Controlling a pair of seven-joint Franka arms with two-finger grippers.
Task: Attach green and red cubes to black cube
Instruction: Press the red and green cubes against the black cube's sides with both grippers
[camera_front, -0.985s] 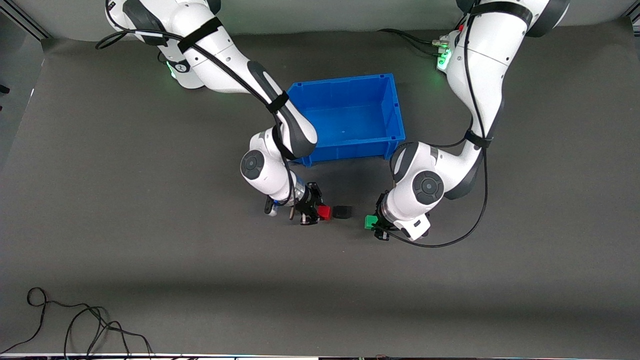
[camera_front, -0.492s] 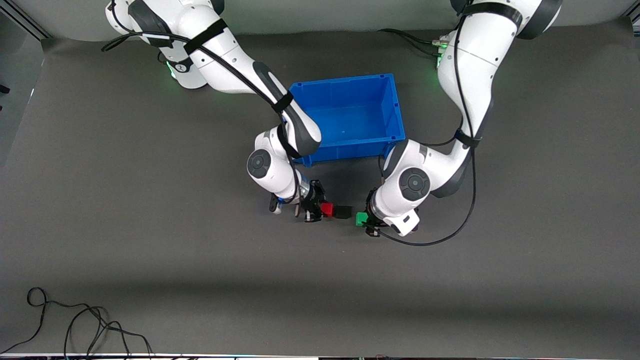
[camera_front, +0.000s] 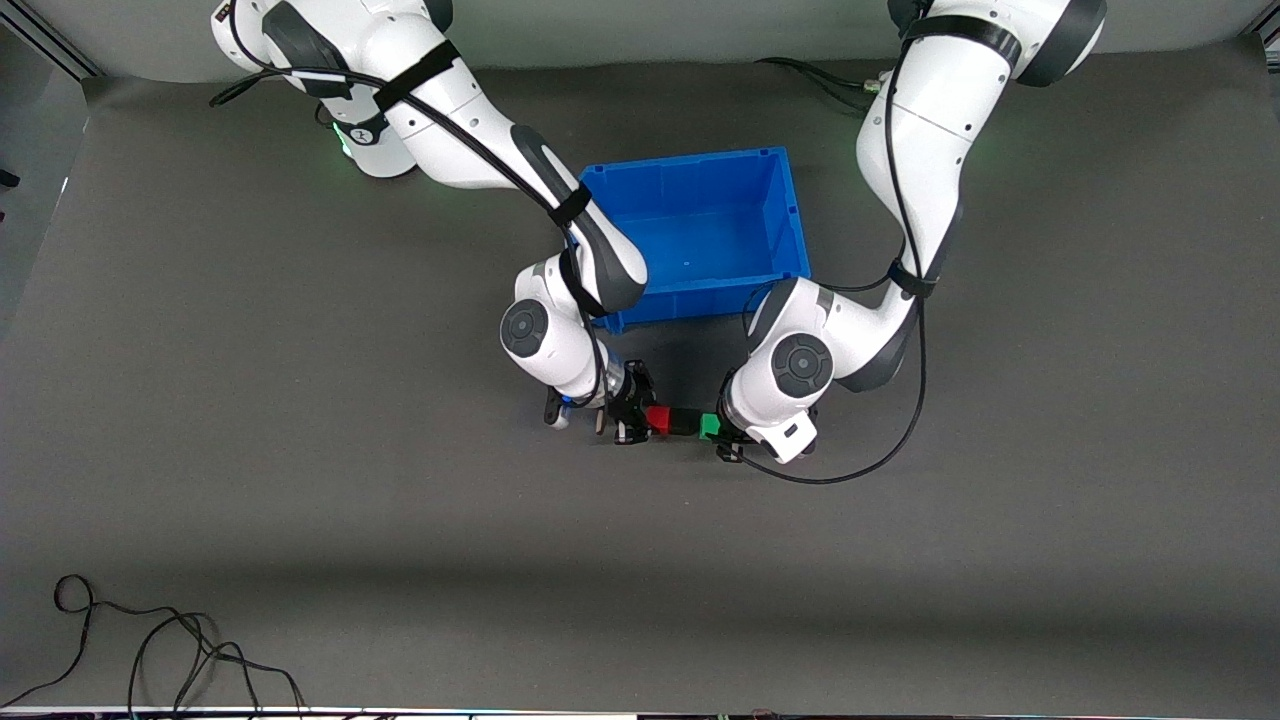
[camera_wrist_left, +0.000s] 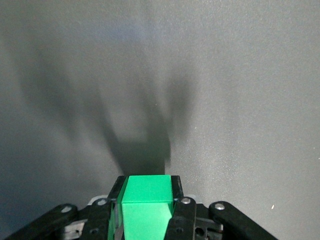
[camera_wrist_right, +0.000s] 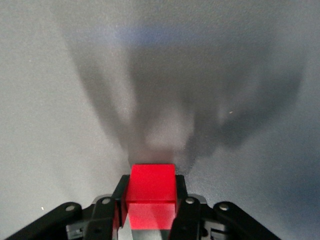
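The red cube (camera_front: 657, 418), the black cube (camera_front: 684, 421) and the green cube (camera_front: 709, 427) stand in one row on the table, nearer to the front camera than the blue bin. Red sits on the black cube's side toward the right arm's end, green on its side toward the left arm's end, with no gap visible. My right gripper (camera_front: 648, 420) is shut on the red cube (camera_wrist_right: 151, 192). My left gripper (camera_front: 718, 431) is shut on the green cube (camera_wrist_left: 146, 205). The black cube does not show in either wrist view.
The blue bin (camera_front: 690, 160) stands open just farther from the front camera than the cubes, between the two forearms. A loose black cable (camera_front: 150, 650) lies near the table's front edge toward the right arm's end.
The left gripper has carried the green cube toward the black cube until the gap closed. The right gripper has brought the red cube up against the black cube.
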